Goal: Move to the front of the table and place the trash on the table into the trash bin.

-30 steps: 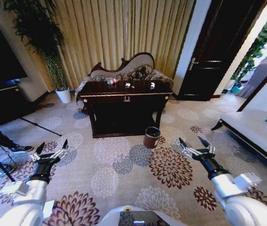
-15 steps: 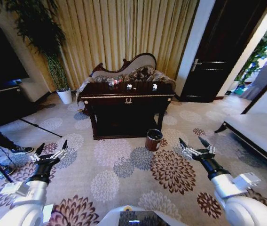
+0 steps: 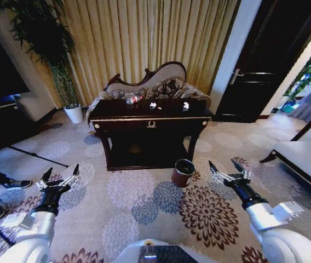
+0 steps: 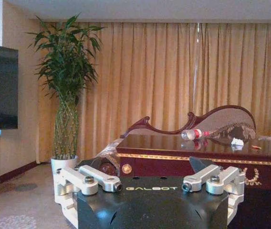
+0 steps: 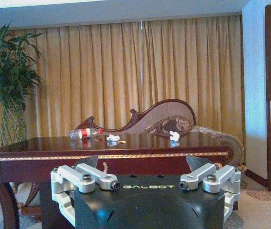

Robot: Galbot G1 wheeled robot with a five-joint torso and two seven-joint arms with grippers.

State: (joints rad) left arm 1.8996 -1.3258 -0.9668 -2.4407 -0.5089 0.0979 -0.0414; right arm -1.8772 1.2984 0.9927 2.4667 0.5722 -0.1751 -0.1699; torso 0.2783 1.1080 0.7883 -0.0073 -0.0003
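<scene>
The dark glossy table (image 3: 150,117) stands ahead of me on the patterned carpet, in front of the curtains. On its top lie a clear bottle with a red label (image 3: 134,99) and white paper scraps (image 3: 153,105) (image 3: 186,106). The round reddish-brown trash bin (image 3: 183,172) stands on the floor by the table's right front leg. My left gripper (image 3: 61,174) and right gripper (image 3: 223,166) hover low, well short of the table, both open and holding nothing. The wrist views show the bottle (image 4: 196,134) (image 5: 85,133) and scraps (image 4: 237,141) (image 5: 174,136) on the tabletop.
A curved-back sofa (image 3: 155,82) stands behind the table. A tall plant in a white pot (image 3: 74,112) is at the back left, beside a black TV stand (image 3: 2,123). A dark door (image 3: 259,71) is at the right, a pale bench (image 3: 303,159) farther right. Tripod legs cross the left floor.
The whole head view has shifted: the table and bin sit a little closer and farther right, so the camera has moved. Both arms keep the same pose, grippers open.
</scene>
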